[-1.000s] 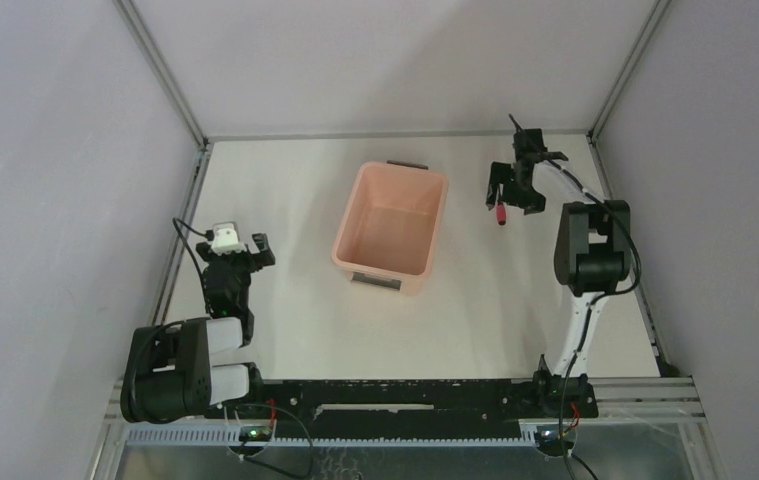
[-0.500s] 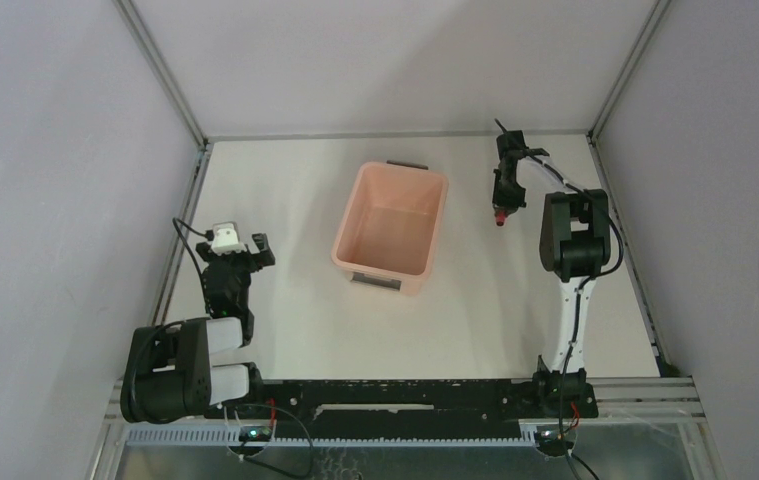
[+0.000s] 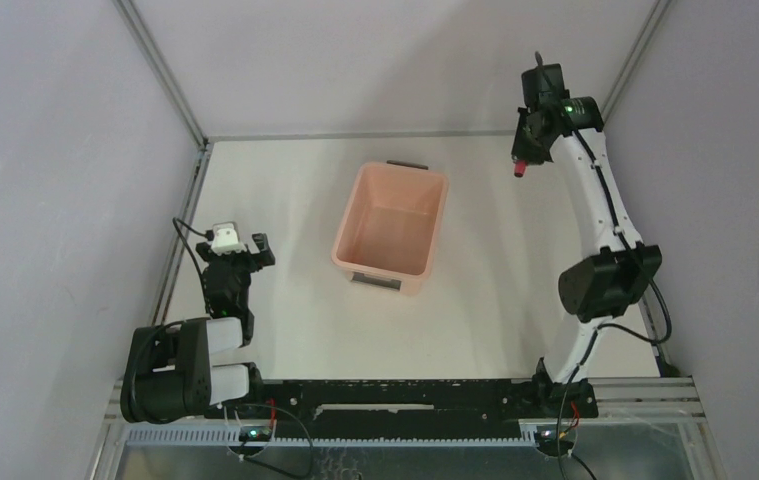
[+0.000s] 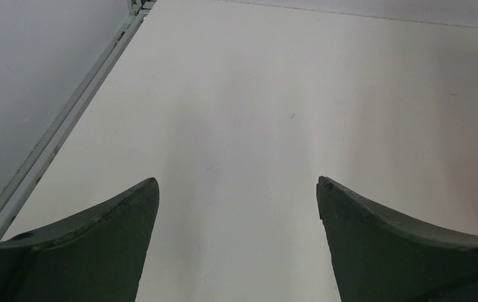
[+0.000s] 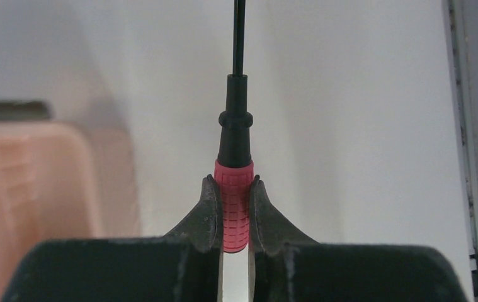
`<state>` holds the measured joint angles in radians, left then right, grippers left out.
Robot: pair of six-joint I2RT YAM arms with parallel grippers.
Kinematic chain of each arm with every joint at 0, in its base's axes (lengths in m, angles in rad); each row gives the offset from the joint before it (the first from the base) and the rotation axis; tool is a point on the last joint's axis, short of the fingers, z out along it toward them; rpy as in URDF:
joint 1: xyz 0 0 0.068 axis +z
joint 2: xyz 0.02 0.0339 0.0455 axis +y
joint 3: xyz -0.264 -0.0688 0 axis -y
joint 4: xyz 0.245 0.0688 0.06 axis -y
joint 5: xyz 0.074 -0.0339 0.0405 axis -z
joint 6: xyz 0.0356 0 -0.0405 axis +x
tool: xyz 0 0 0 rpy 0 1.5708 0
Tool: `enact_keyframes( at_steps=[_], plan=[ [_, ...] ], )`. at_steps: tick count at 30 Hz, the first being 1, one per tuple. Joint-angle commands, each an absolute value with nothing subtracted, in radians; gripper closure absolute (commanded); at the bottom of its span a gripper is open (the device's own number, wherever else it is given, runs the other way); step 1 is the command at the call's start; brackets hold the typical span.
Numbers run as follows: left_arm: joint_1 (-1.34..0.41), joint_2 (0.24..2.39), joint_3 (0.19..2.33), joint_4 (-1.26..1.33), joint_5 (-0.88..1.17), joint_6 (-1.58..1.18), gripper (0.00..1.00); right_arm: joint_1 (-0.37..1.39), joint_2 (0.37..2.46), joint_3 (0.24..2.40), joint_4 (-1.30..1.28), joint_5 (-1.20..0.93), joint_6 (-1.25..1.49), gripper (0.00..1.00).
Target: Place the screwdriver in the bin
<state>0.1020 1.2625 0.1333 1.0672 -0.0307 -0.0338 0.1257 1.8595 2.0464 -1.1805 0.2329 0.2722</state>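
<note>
The right gripper (image 3: 525, 152) is pinching the screwdriver (image 5: 234, 135). In the right wrist view its two fingers (image 5: 208, 211) press against either side of the ribbed red handle, and the black collar and thin shaft run straight out past the fingertips. The butt of the handle sits back between the fingers. In the top view the screwdriver (image 3: 520, 168) shows as a small red spot at the gripper. It is held off the desk (image 3: 285, 200) near the far right corner, out past the bin's (image 3: 391, 235) far right corner and not above its opening. The bin stands upright in the middle of the desk, and its pink wall (image 5: 28, 189) shows blurred at the left of the wrist view. The left gripper (image 3: 240, 250) is at the near left, well apart from the bin, with its fingers (image 4: 116, 214) spread wide over bare desk and holding nothing.
</note>
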Motion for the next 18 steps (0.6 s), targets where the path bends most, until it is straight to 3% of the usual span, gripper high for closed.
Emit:
enact_keyframes(
  at_steps=[1, 10, 18],
  plan=[
    [0.099, 1.255, 0.176, 1.087, -0.031, -0.014, 0.0, 0.24, 1.792, 2.109, -1.32, 0.238, 0.353, 1.0],
    [0.099, 1.255, 0.176, 1.088, -0.031, -0.014, 0.0, 0.541, 1.855, 2.24, -1.305, 0.207, 0.46, 1.0],
    [0.099, 1.255, 0.176, 1.088, -0.031, -0.014, 0.0, 0.685, 1.916, 2.077, -1.108, 0.174, 0.548, 0.99]
  ],
)
